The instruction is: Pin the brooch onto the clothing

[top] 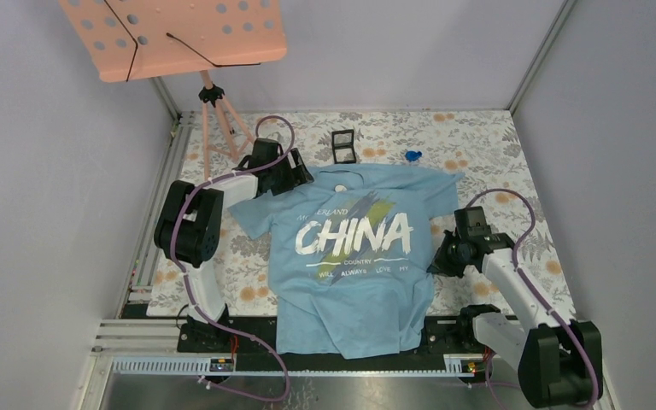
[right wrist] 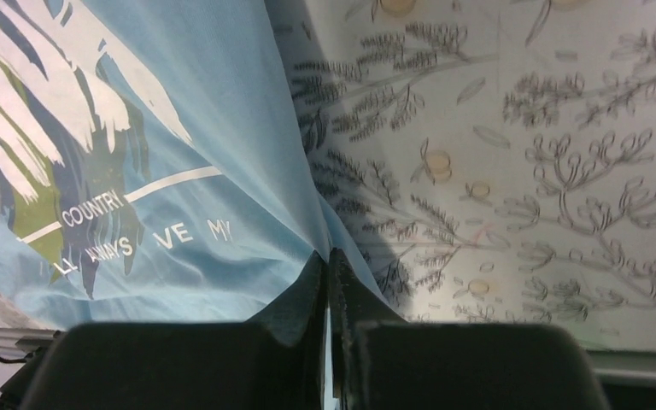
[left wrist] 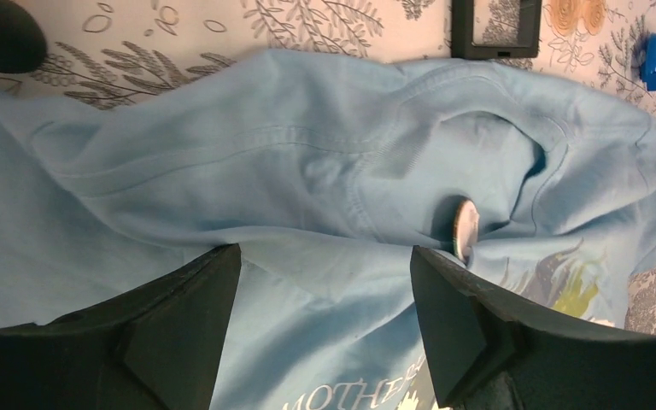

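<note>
The tiny round pale disc of a brooch (left wrist: 465, 229) is sitting just below the collar (left wrist: 487, 90) of the light blue short-sleeved T-shirt (top: 350, 290) with white CHINA lettering, which is lying on the floral-patterned counter (top: 495, 154). The left claw (left wrist: 323, 256) is hanging spread wide over the cloth on the left-sleeve side of the collar, gripping nothing, with the brooch just off its right finger. Well away from the collar, at the T-shirt's right side edge, the right claw (right wrist: 329, 260) is showing its fingers pressed together, apparently pinching that edge.

The main risk is that the brooch is lying tilted on the cloth, face mostly up. If the right claw is tugging the edge, the cloth could shift and the disc could slide off. The left claw, closing here, could also be gathering loose cloth along with the disc. Whether the pin is already through the fabric is not showing.

Being round, the brooch has no true long axis. From the left wrist it is appearing as a narrow ellipse running from the collar toward the chest print, with its pale face turned mostly up.
</note>
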You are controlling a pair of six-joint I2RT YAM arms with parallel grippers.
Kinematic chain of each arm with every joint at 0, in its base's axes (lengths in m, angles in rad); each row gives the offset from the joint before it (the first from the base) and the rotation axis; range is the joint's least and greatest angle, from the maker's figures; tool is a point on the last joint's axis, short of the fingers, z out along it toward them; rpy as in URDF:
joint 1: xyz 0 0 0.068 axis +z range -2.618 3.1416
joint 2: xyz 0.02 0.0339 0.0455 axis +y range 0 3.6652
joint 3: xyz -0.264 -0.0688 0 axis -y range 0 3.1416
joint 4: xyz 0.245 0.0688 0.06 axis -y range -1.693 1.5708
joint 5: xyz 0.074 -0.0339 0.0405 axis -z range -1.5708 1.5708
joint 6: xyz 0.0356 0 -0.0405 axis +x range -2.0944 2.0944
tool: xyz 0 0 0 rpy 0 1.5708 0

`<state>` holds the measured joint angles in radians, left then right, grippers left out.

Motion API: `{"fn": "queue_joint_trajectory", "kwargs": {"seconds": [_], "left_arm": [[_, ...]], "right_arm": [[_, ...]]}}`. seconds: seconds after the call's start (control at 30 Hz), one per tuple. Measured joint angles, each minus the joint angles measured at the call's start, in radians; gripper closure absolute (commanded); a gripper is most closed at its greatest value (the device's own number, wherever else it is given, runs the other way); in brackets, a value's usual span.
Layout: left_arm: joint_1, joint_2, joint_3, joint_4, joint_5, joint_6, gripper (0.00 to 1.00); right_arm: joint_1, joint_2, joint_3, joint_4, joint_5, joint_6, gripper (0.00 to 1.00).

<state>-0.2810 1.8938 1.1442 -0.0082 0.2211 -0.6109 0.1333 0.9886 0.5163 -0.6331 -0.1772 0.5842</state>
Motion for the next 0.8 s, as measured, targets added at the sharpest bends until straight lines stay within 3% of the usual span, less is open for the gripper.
{"fn": "queue_joint_trajectory", "kwargs": {"seconds": [0.57, 0.8], "left_arm": [[0.041, 0.039, 0.0, 0.035, 0.056, -0.031, 0.22], [0.038, 0.033, 0.0, 0.029, 0.041, -0.017, 0.22]], "right_arm": [[0.022, -0.191, 0.024, -0.336, 0.056, 0.091, 1.0], [0.023, -0.226, 0.025, -0.389, 0.073, 0.116, 0.93]]}}
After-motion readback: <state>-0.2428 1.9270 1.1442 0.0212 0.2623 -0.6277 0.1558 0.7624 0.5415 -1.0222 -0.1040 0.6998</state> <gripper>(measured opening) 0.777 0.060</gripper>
